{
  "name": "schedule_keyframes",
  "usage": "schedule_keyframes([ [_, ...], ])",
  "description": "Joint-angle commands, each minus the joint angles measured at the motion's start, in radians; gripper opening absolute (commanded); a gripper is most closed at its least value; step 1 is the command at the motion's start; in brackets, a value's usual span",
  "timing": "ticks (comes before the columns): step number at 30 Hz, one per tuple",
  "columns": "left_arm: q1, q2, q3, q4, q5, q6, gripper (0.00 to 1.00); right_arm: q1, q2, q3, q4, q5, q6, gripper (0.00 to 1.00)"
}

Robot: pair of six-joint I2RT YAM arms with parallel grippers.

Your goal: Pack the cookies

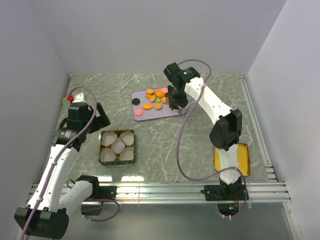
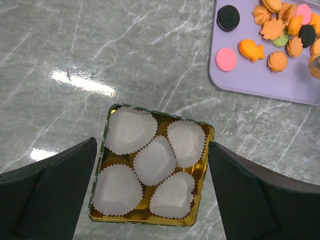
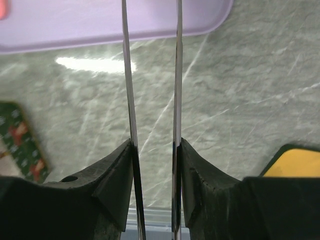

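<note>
The cookies (image 1: 156, 98) lie in a cluster on a purple tray (image 1: 150, 114): mostly orange pieces, with black, pink and green discs (image 2: 272, 30). My right gripper (image 1: 176, 102) hangs over the tray's right part, shut on metal tongs (image 3: 177, 75) whose two blades run up out of the right wrist view; their tips are hidden. My left gripper (image 2: 151, 150) is open and empty above a gold tin (image 2: 150, 220) lined with several white paper cups (image 2: 155, 160). No cookie lies in the cups.
The tin (image 1: 102, 134) sits left of centre, near the left arm. A yellow lid (image 1: 232, 159) lies by the right arm's base. A small red and green object (image 1: 70, 97) sits at the left wall. An aluminium rail (image 1: 160, 190) runs along the near edge.
</note>
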Motion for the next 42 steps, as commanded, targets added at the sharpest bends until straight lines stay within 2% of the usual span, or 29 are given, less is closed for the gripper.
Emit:
schedule_keyframes([
  [1,0.007,-0.015,-0.006,0.039,0.017,0.009,0.99,0.049,-0.122,0.008,0.004,0.010,0.036,0.39],
  [11,0.022,-0.041,0.003,0.026,0.013,0.009,1.00,0.235,-0.173,0.044,0.059,-0.104,0.136,0.39],
  [20,0.037,-0.062,0.005,0.019,0.003,0.002,0.98,0.379,-0.134,0.046,0.209,-0.301,0.213,0.40],
  [24,0.042,-0.071,0.008,0.016,-0.003,0.000,0.98,0.411,-0.118,0.028,0.272,-0.385,0.240,0.39],
  [35,0.082,-0.078,0.017,-0.002,-0.046,-0.015,0.98,0.474,-0.038,0.017,0.343,-0.453,0.280,0.39],
  [42,0.099,-0.093,0.031,-0.039,-0.178,-0.066,1.00,0.494,-0.022,-0.028,0.374,-0.464,0.293,0.40],
])
